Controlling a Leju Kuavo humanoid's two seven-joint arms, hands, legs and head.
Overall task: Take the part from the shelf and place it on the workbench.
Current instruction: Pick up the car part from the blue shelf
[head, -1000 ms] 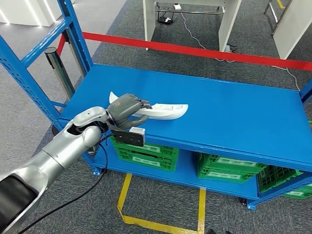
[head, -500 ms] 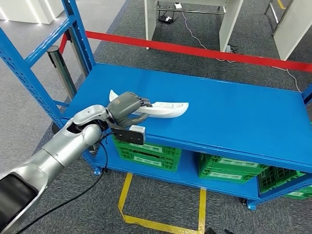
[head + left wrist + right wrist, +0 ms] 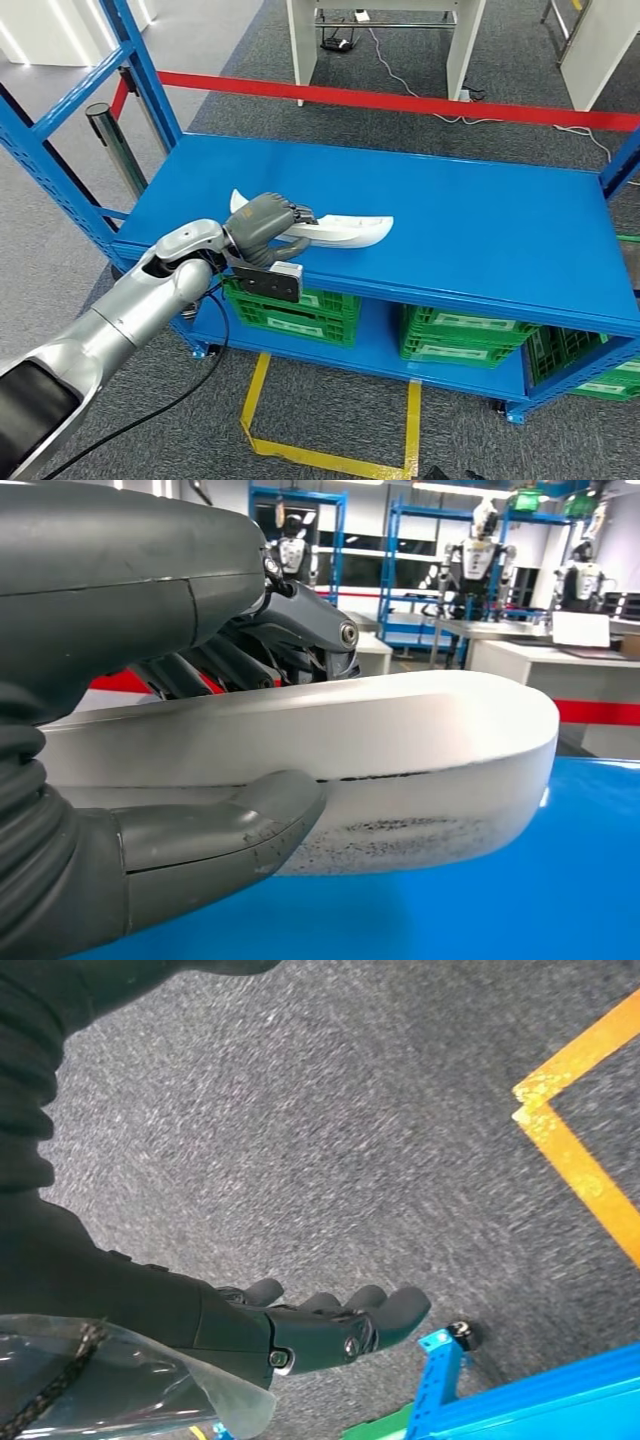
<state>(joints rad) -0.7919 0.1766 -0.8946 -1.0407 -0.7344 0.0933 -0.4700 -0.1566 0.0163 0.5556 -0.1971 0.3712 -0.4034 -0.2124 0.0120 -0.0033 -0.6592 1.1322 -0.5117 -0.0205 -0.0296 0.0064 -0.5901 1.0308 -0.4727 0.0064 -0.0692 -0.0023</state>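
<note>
from the head view we see our left hand (image 3: 266, 226) wrapped over a long white part (image 3: 349, 229) that lies lengthwise on the blue shelf (image 3: 483, 230), toward its left front. the rounded end of the part sticks out past our fingers to the right, and a pointed tip shows behind the hand on the other side. the left wrist view brings us close: our thumb (image 3: 219, 830) presses along one side of the part (image 3: 423, 750) and the darker fingers (image 3: 302, 630) fold over the opposite edge, so the hand is clamped on it. that close view also shows dark speckling on the part's lower face, which the head view cannot resolve; whether the part touches the shelf we cannot tell. the right wrist view shows our right hand (image 3: 317, 1325) hanging over grey carpet (image 3: 340, 1110), fingers loosely extended and slightly apart, holding nothing. green crates (image 3: 298, 300) sit on the lower level under the shelf, and a red barrier tape (image 3: 423, 103) runs behind it.
</note>
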